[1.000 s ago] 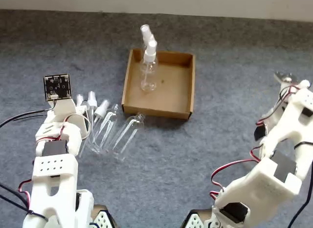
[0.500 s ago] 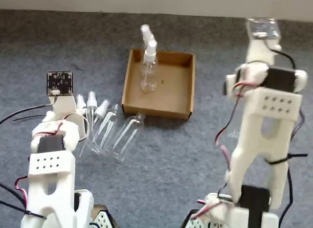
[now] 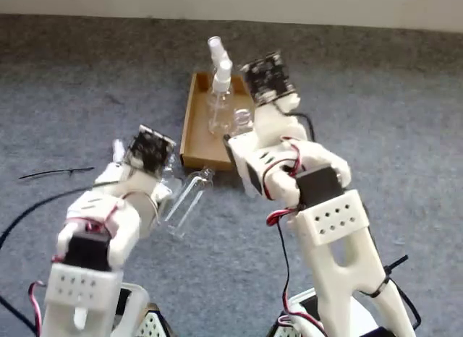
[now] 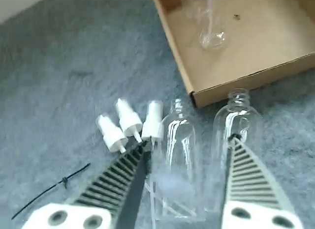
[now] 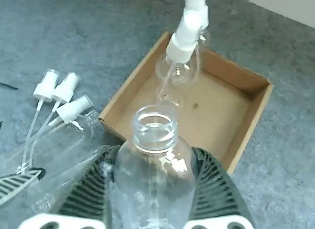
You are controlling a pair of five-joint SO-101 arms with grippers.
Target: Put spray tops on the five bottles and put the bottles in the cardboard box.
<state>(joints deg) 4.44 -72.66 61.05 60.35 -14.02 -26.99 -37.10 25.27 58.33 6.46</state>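
Right gripper (image 5: 153,162) has a topless bottle (image 5: 155,135) clamped, left gripper (image 4: 189,145) gapes over the carpet (image 4: 59,67)!
The right jaws press on both sides of that bottle and hold it close to the cardboard box (image 5: 219,116), where two capped bottles (image 5: 179,67) stand. The left jaws are spread wide and straddle a lying bottle (image 4: 178,135) without gripping it. A second empty bottle (image 4: 237,118) lies just beside it, and three loose spray tops (image 4: 129,122) sit near.

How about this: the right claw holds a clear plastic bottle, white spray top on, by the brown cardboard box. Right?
No. The clear plastic bottle in the right claw, by the brown cardboard box, has an open neck, no top; see the right wrist view.
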